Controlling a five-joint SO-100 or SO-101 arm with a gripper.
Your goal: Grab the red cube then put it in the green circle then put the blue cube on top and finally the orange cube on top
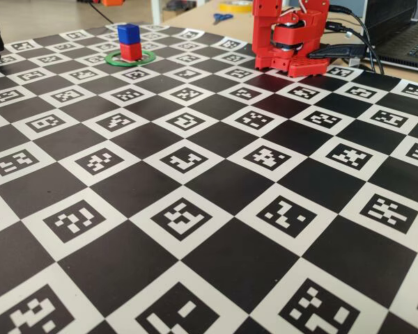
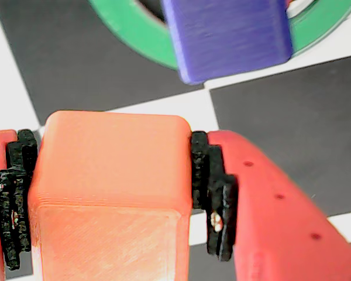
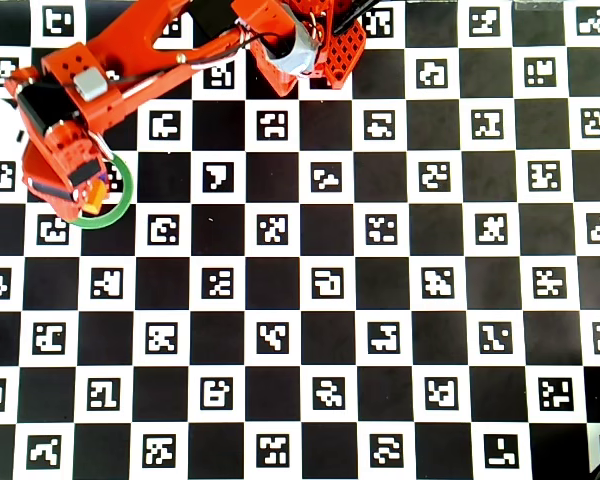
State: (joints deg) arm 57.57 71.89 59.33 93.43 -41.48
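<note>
Gripping the orange cube [image 2: 108, 193] tight between its black pads [image 2: 213, 193], the claw [image 3: 93, 192] hangs right over the green circle [image 3: 126, 196] in the overhead view. In the wrist view the blue cube [image 2: 228, 35] sits just ahead, and below the orange one, with green ring showing on both sides of it. The fixed view shows the blue cube [image 1: 128, 33] stacked on the red cube [image 1: 131, 51] inside the circle [image 1: 115, 60], though the arm over it is mostly out of frame there. The stack is near the far left edge of the checkered mat [image 3: 310, 330] on the desk; most of the board is open squares, loads of room.
</note>
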